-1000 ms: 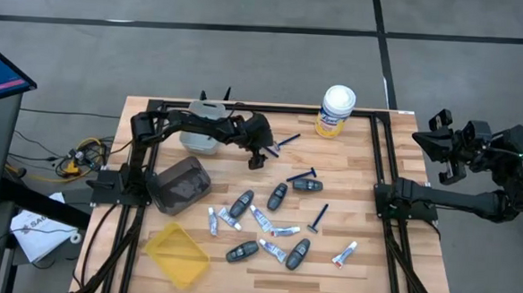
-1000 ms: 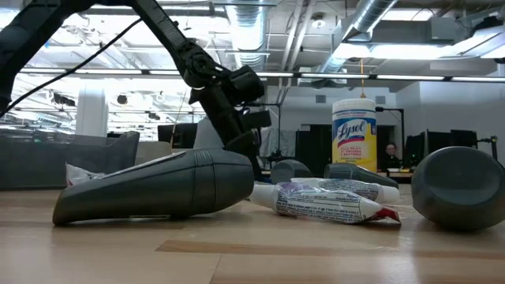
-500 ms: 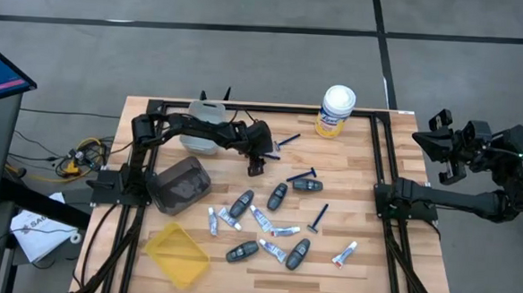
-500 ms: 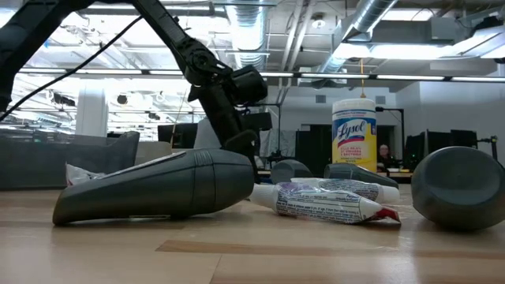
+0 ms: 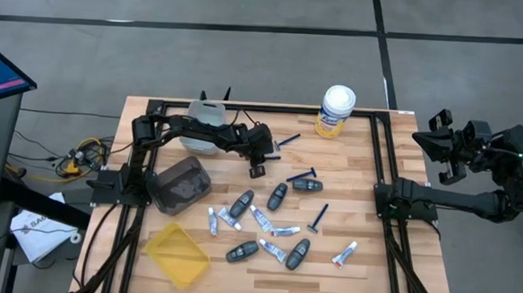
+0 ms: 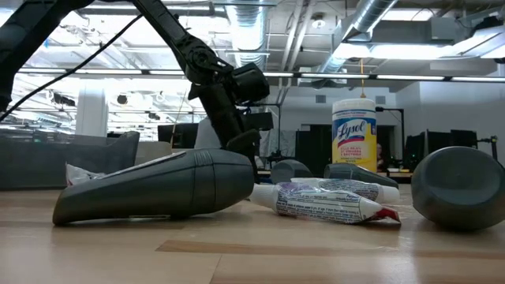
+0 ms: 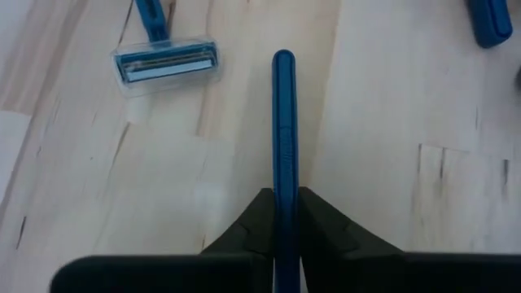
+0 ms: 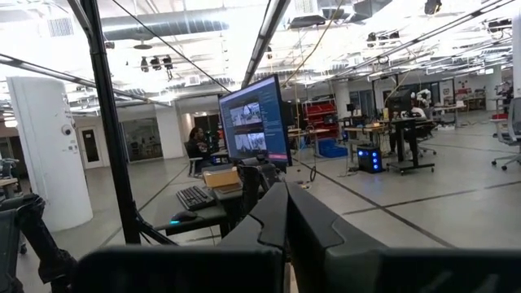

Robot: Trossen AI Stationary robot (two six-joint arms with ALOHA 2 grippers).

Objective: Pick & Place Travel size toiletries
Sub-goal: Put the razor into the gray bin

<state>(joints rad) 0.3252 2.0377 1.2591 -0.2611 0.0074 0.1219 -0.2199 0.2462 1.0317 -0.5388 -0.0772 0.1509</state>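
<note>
The left gripper (image 7: 285, 216), low at the counter's (image 5: 366, 206) far side, has its jaws clamped along a blue razor's (image 7: 283, 122) handle, probably readying a lift toward a bin, while the right gripper (image 5: 447, 149) waits off-counter, jaws together.

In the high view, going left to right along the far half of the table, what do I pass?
Clear container → left gripper, shut on a blue razor → yellow canister → right gripper, shut, off the table's right side.
</note>
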